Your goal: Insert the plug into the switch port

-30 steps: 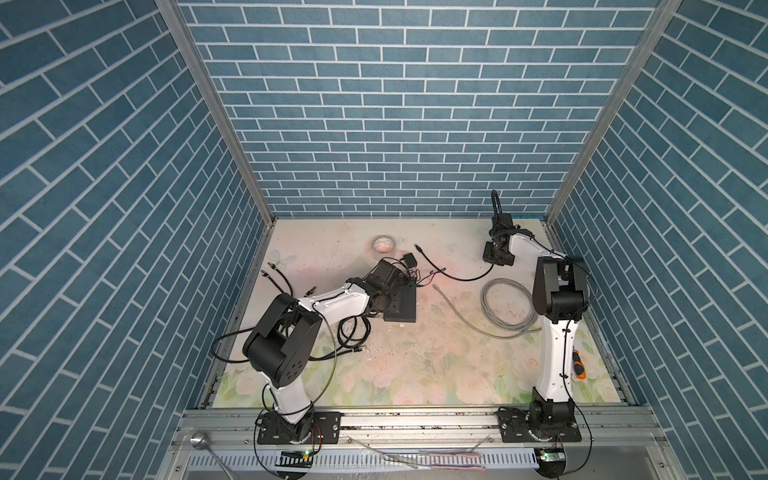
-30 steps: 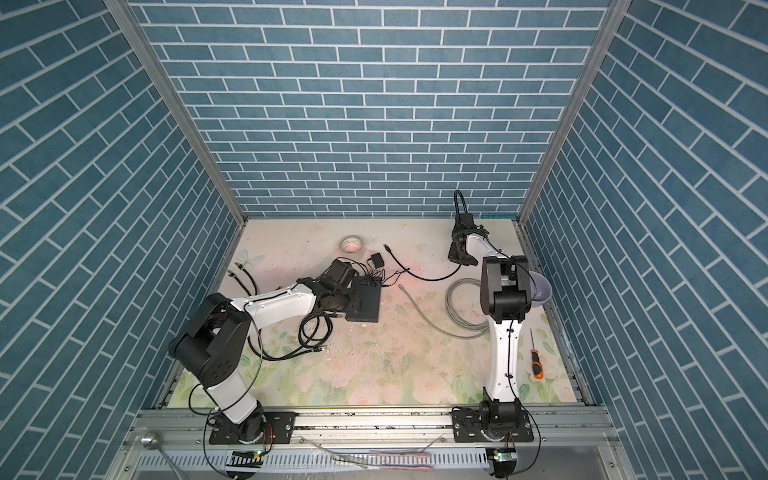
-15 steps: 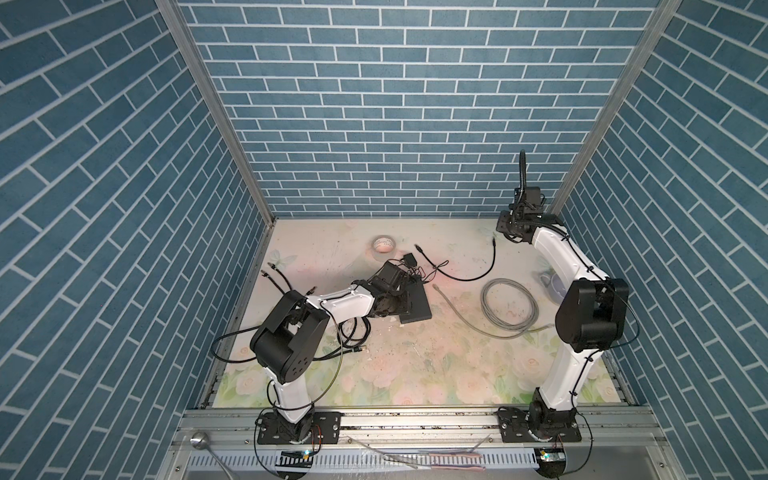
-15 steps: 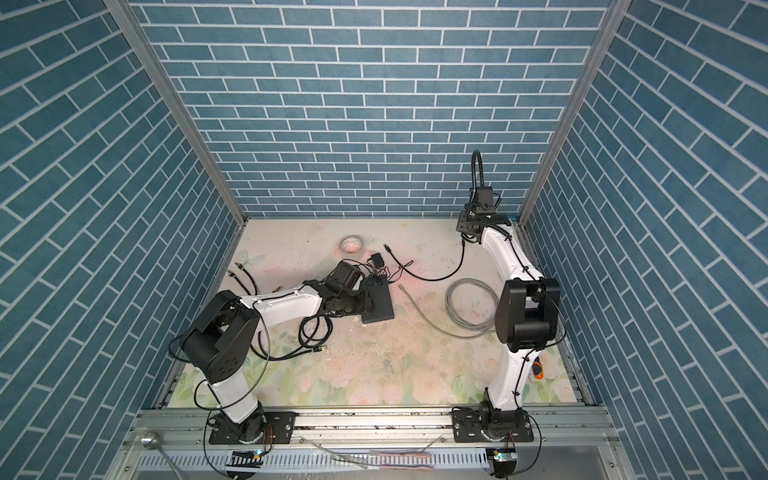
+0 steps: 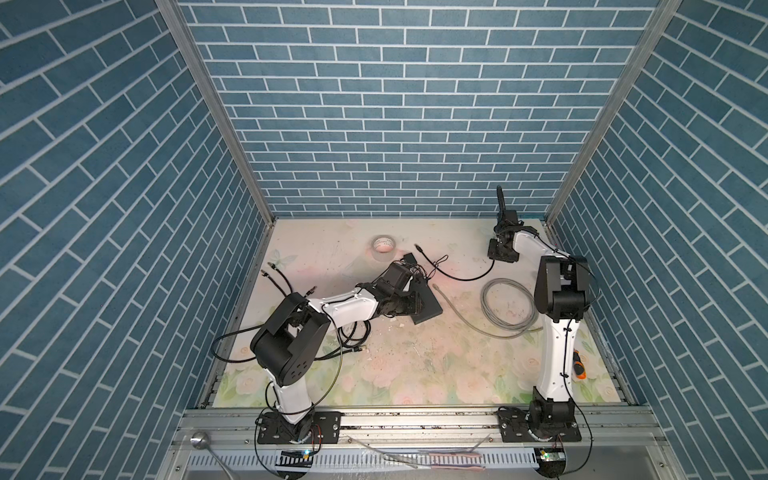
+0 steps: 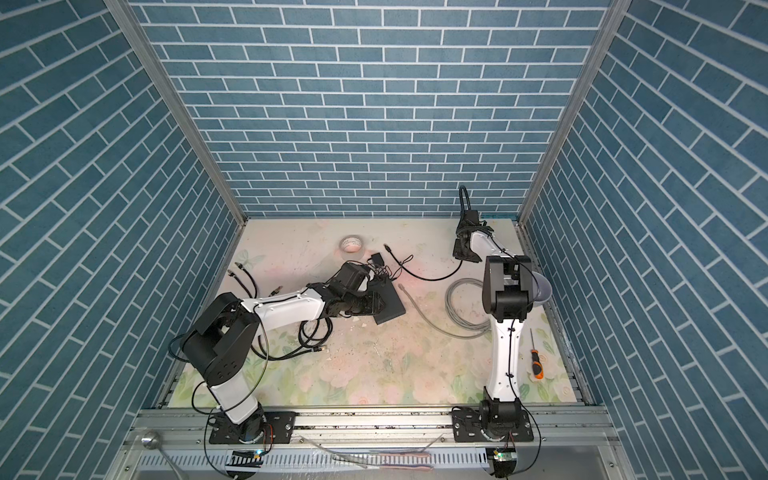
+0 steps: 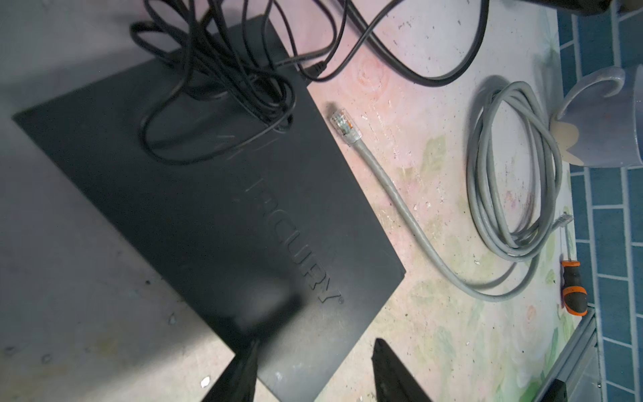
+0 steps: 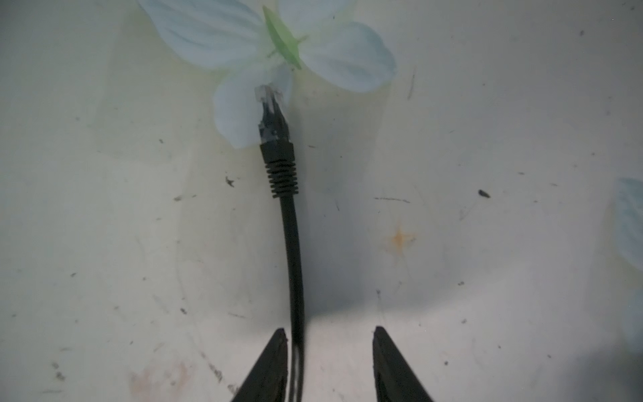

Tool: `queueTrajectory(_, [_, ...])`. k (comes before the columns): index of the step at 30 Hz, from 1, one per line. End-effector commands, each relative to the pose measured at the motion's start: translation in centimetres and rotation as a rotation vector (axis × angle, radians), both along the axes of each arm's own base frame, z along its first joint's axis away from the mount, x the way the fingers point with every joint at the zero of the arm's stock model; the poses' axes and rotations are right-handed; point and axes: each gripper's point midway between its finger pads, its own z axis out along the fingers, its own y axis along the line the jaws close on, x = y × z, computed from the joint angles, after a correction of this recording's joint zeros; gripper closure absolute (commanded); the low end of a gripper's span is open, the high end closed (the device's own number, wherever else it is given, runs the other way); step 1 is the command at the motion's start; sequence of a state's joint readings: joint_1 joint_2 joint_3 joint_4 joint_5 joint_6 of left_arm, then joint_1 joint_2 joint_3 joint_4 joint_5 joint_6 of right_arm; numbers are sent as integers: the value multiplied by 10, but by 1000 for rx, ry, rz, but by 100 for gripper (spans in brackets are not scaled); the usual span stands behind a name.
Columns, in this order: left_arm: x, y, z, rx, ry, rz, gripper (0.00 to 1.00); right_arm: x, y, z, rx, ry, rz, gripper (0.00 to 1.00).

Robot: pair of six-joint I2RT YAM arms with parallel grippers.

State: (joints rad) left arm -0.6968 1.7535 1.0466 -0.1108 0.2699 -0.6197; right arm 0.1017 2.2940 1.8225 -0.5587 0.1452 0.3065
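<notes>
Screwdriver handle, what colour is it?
The handle is black with orange bands, clearest in the left wrist view.

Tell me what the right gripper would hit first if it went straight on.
The right gripper would likely meet the table, its open jaws straddling the black cable; depth is unclear. The plug lies further on.

right gripper [image 8: 330,332] opened, lowered again, switch [image 7: 208,195] shoved rightward, rotated
</notes>
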Motion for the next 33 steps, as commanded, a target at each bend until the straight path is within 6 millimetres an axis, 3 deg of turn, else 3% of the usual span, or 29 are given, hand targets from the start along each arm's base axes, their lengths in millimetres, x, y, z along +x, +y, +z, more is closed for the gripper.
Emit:
queueTrajectory(1, [3,11,23,28,-73,-16,45,11,1,11,9,-13,19,61])
queueTrajectory(8, [13,42,36,78,-117,27,45,11,7,-8,41,51,10,64])
queueTrajectory(15, [23,76,60,128,-177,74,45,11,8,-22,54,83,-6,79])
queueTrajectory(19, [28,93,68,138,-191,102,45,15,7,-14,45,61,-1,89])
queueTrajectory(23, [31,105,70,152,-202,124,45,21,1,20,5,-10,15,92])
queueTrajectory(29, [39,117,71,152,-210,163,45,27,-4,114,-27,-203,37,97])
queueTrajectory(33, [45,120,73,151,-216,176,45,17,0,177,-7,-342,51,98])
